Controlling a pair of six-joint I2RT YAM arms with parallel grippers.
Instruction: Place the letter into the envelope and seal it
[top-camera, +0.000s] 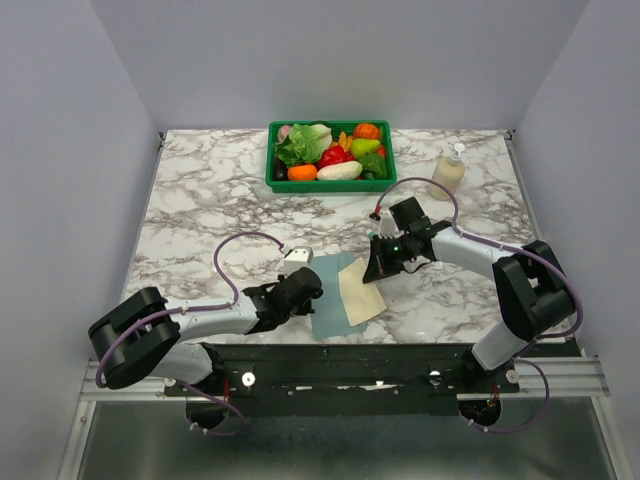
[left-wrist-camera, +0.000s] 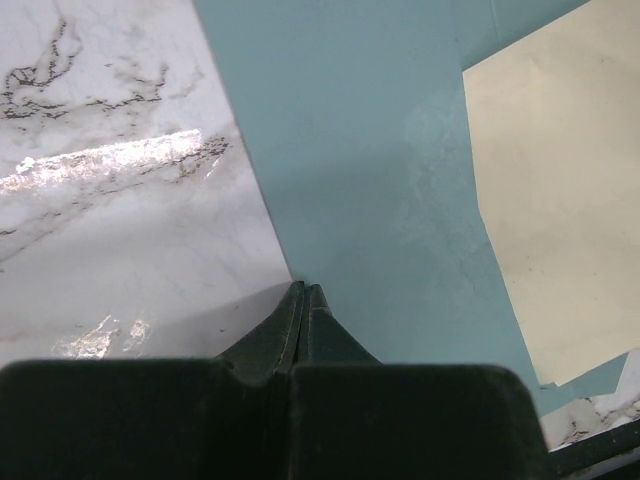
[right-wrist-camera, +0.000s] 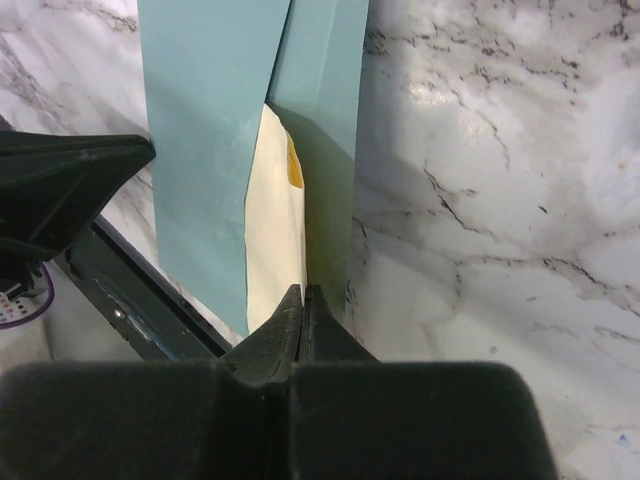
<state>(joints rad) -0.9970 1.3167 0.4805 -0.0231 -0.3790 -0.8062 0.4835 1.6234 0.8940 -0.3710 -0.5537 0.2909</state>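
Marble-look table, white with grey veins, boxed in by plain grey walls on the left, right and far side. A green bin of toy veg sits at the far middle and a pump bottle far right, both well apart from the paper stuff.

The envelope lies flat near the middle of the near edge, close to the black mount plate the arms are bolted to. The letter lies at a slant over its right part, overlapping it. In the right wrist view there's teal on both sides of the cream sheet, and I honestly can't tell if any of it is tucked inside.

The left gripper is pinched fully closed, tips down right at the envelope's left edge where it meets the marble. Can't see anything caught between the fingers. The right gripper is also fully closed, tips touching down where the letter's edge meets the teal, that edge pinched between them.

The arms come in from both sides, so it's tight around the paper. Bare marble runs off to the left, and there's more between the paper and the bin.
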